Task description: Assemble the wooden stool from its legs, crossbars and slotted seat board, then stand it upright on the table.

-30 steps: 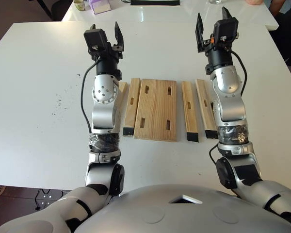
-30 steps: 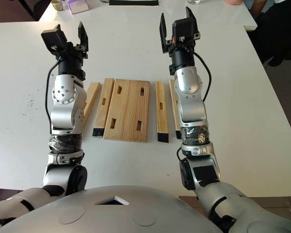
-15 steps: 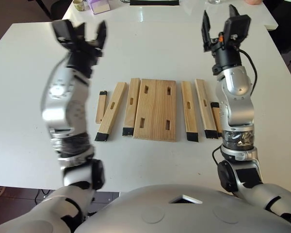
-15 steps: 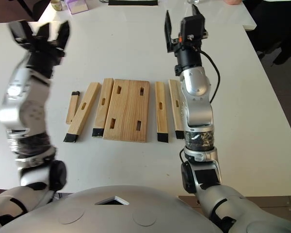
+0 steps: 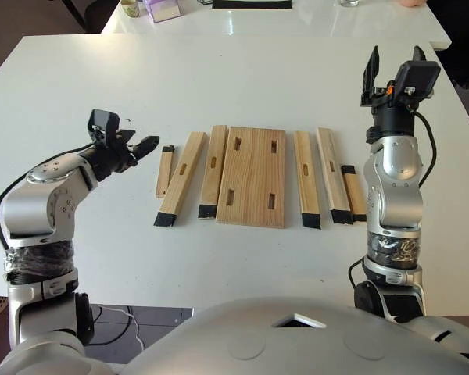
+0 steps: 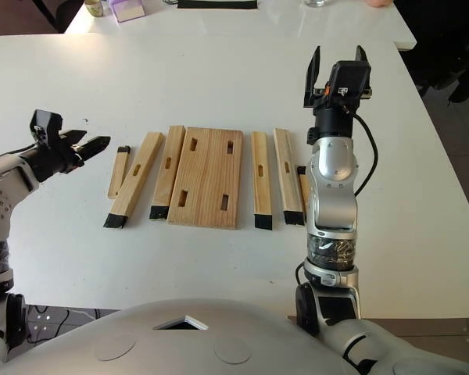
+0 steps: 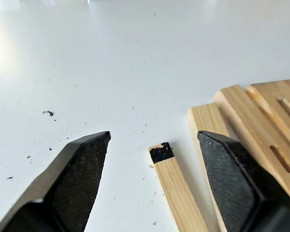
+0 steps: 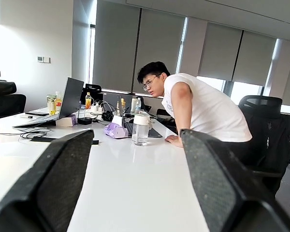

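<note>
The slotted seat board [image 5: 251,176] lies flat at the middle of the white table [image 5: 242,86]. Left of it lie two long legs [image 5: 180,188] [image 5: 213,170] and a short crossbar [image 5: 165,172]. Right of it lie two more legs [image 5: 305,178] [image 5: 331,173] and a second short crossbar [image 5: 353,191]. My left gripper [image 5: 137,143] is open, low over the table just left of the left crossbar [image 7: 171,179], which shows between its fingers [image 7: 72,183]. My right gripper [image 5: 394,62] is open and empty, raised and pointing up beyond the right-hand pieces.
Dark specks [image 5: 94,164] dot the table's left part. A second white table behind carries a cup [image 5: 127,8], a purple box [image 5: 160,9] and a black strip [image 5: 251,4]. Bare table surface lies on both sides of the wood.
My left arm has swung out to the left and down, bringing its gripper low beside the left crossbar. My right arm has shifted right, uncovering the right crossbar. The wood has not moved.
</note>
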{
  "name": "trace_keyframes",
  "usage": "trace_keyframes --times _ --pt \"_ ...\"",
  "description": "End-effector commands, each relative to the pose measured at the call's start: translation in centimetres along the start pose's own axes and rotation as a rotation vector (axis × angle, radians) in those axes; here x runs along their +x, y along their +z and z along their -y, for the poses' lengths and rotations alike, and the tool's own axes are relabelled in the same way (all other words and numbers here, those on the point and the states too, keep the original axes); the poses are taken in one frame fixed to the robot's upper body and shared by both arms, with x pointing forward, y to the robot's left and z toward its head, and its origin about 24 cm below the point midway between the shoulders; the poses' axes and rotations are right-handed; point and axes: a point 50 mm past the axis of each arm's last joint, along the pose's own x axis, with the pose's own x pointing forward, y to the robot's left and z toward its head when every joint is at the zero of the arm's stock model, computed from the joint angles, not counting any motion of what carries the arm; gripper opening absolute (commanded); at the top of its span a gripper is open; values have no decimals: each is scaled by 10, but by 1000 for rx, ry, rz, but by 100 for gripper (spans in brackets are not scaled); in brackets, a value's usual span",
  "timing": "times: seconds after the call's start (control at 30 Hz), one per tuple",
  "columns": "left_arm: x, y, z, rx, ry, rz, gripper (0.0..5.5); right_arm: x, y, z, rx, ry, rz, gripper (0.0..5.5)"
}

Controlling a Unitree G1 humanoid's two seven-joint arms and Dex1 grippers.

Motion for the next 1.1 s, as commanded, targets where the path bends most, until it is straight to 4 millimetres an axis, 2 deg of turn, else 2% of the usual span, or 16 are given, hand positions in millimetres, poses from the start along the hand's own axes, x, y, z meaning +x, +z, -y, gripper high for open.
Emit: trace_keyframes --times 0.03,0.17,0.33,0.47,0.63,0.83,0.97,1.1 --pt "11 -11 8 0 -2 -55 335 0 -2 -2 -11 3 -5 330" --pt "12 -24 10 10 8 -135 335 -1 -5 1 -19 -14 -11 330" --pt "9 -30 6 37 34 -209 335 -7 -8 4 -20 -48 -23 330" --pt "10 -32 10 61 -11 -242 335 -12 -12 4 -18 -74 -37 330" --pt "11 -29 12 67 -36 -247 335 -14 -13 3 -17 -84 -40 330" --pt "14 -12 13 77 -37 -208 335 -17 -15 4 -16 -98 -48 330" --pt "16 -26 19 106 -56 -281 335 -15 -14 1 -11 -97 -45 330" --pt "18 -35 17 124 -22 -320 335 -17 -15 4 -12 -114 -47 330"
